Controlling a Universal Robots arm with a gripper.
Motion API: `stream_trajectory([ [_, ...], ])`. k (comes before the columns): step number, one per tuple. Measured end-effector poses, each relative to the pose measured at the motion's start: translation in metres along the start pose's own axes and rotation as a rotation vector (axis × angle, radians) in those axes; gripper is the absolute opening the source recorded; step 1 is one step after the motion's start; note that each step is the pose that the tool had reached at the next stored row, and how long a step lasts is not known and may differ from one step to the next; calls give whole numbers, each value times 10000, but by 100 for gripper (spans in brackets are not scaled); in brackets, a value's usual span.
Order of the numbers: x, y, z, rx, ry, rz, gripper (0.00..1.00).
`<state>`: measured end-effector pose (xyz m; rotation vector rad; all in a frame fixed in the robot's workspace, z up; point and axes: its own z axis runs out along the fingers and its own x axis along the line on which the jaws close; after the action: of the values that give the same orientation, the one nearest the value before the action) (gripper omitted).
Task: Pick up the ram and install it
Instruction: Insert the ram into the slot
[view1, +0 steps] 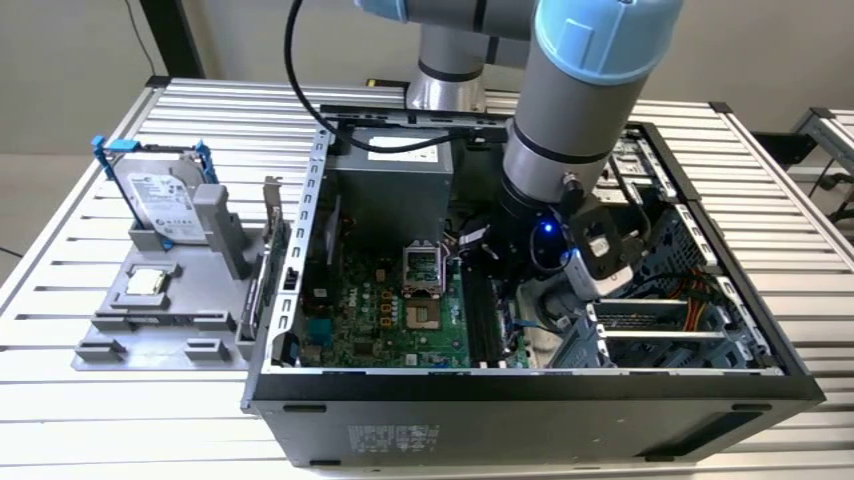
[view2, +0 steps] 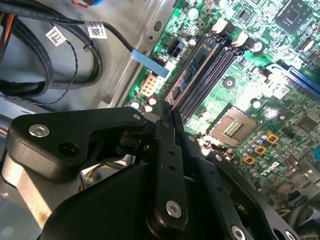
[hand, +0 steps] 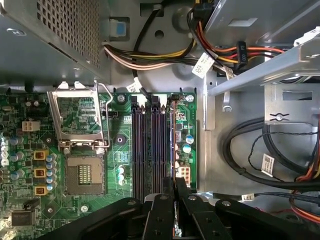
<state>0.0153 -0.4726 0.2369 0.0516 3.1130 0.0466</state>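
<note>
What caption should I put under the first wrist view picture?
Pincer grips the ram at the black memory slots.

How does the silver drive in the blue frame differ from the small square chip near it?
The hard drive is bigger, oblong and stands on edge, blue-framed; the processor chip is small, square, bare and lies flat. Both are silver and sit on the grey holder.

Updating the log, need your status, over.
Copy: end effector shut on ram. Ram along outermost of memory slots, seating unclear. Nearby cables apart from it.
</note>
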Motion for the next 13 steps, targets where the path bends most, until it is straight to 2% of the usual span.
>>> stream_trajectory([
  [13,21,-38,62,-7,7,-247,0],
])
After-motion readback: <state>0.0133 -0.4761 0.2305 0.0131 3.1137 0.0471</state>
